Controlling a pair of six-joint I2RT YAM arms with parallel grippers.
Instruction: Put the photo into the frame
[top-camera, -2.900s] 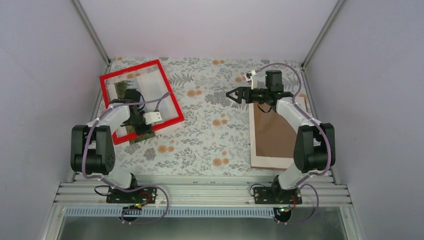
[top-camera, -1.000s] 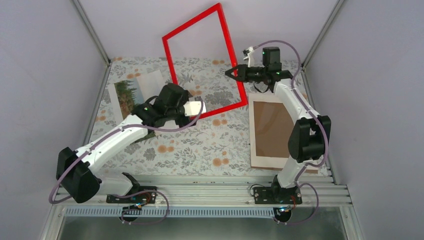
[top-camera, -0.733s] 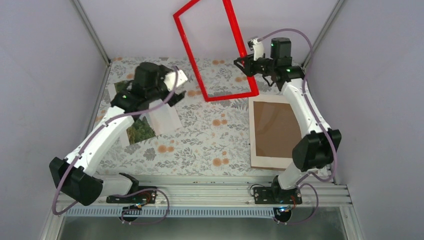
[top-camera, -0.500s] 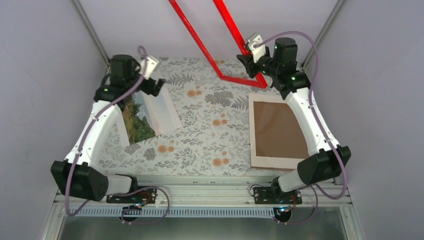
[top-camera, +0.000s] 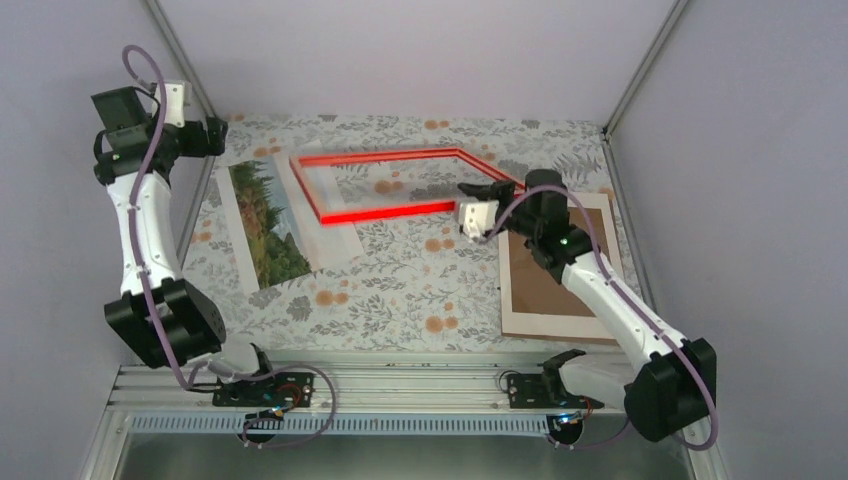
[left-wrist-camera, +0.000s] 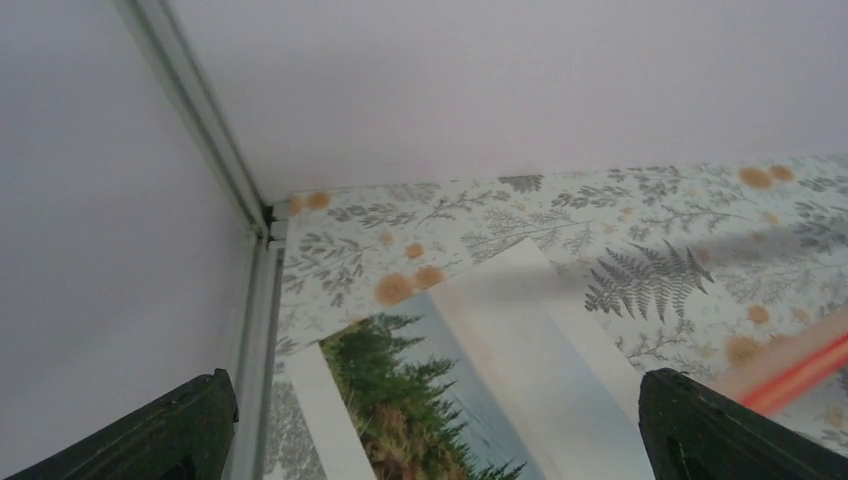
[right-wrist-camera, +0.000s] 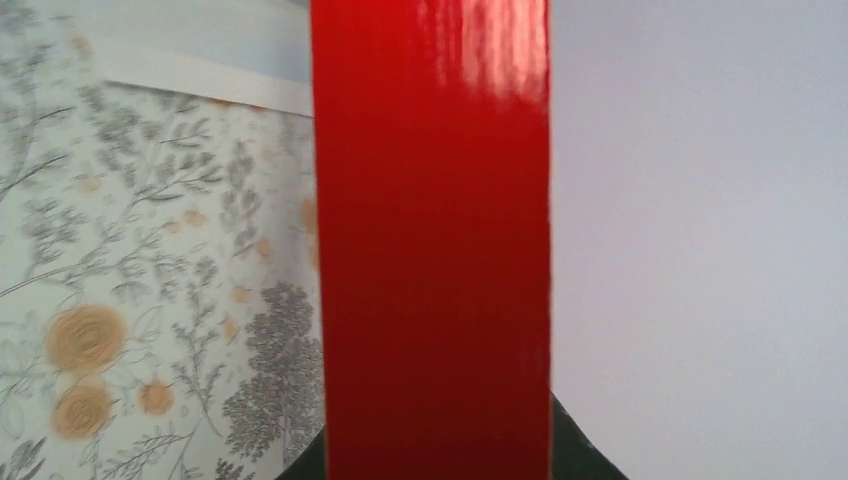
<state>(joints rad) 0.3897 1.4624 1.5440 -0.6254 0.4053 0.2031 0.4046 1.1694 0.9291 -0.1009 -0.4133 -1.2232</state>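
Frame (top-camera: 385, 212) has come down from upright to tilted, still in the air over mid-table. Right gripper (top-camera: 470, 192) is clamped on its right edge and is the only thing holding it. Left gripper (top-camera: 205, 135) has let go and pulled back to the far-left corner, jaws wide, empty. Photo (top-camera: 270, 225) lies uncovered, print side up, with the frame's left corner over its pale edge. Insertion not started

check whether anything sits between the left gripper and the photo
Nothing visible does. The left gripper hangs open, raised near the far left corner of the photo, and its wrist view looks down on the uncovered print. The frame, held by the right gripper, reaches over the photo's right part only.
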